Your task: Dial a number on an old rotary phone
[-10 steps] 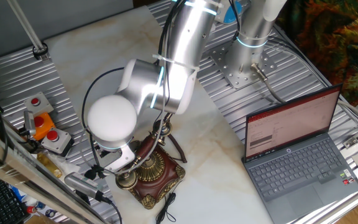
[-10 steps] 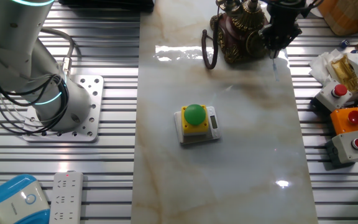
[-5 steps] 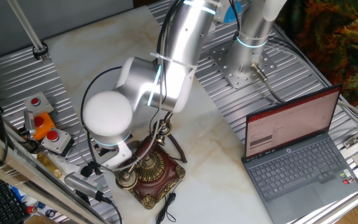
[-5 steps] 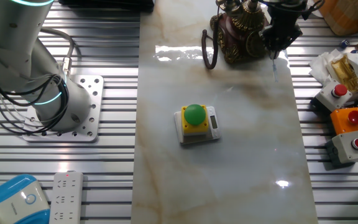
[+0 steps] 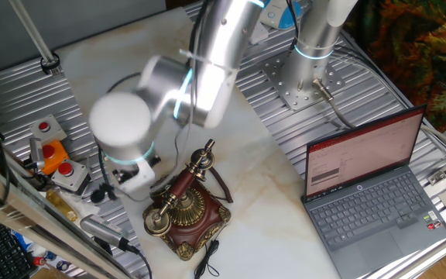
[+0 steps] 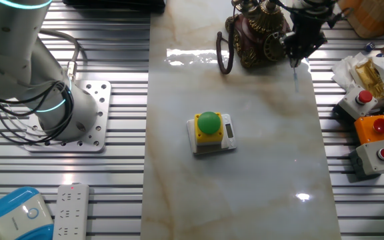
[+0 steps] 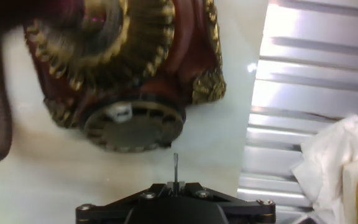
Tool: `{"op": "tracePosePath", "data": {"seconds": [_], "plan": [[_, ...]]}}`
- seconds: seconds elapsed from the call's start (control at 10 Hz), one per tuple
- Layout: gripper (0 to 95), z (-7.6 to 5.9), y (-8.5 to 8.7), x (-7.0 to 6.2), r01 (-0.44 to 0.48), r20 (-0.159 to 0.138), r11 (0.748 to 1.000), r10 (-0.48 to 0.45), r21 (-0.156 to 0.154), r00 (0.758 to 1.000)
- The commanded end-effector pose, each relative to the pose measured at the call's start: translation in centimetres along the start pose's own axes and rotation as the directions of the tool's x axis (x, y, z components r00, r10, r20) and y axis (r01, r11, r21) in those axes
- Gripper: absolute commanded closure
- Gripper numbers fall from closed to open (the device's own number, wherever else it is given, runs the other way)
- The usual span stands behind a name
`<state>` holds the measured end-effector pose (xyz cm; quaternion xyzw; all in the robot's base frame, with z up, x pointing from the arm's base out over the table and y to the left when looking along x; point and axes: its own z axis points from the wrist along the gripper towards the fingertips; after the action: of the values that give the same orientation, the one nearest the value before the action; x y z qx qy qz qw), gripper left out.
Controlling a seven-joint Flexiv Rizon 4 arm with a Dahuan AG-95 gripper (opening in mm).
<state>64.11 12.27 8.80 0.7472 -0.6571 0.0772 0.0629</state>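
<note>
1 marble tabletop [image 6: 245, 167], ridged metal decks [image 6: 119, 187], rotary phone [image 5: 184, 213], laptop [image 5: 370, 194]

The old rotary phone [image 5: 186, 215] stands upright near one end edge of the marble worktop [image 6: 245, 167], its dark red-brown base trimmed in brass. Its handset [image 5: 181, 186] rests across the cradle, the round dial [image 7: 133, 126] faces out from the front, and the black cord [image 6: 223, 53] loops beside the base.

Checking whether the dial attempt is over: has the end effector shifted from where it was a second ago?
Yes. In the other fixed view the end effector has shifted only slightly, still beside the old rotary phone.
</note>
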Motion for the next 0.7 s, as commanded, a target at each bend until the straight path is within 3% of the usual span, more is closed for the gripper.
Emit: {"op": "tracePosePath", "data": {"seconds": [0.1, 0.5, 0.7], "plan": [[95.0, -1.3, 0.2, 0.2, -0.048, 0.007, 0.999, 0.048, -0.015, 0.999], [95.0, -2.8, 2.4, 0.6, -0.2, 0.028, 0.979, 0.201, -0.032, 0.979], [95.0, -3.0, 3.8, 0.9, -0.263, 0.02, 0.964, 0.264, -0.035, 0.964]]}}
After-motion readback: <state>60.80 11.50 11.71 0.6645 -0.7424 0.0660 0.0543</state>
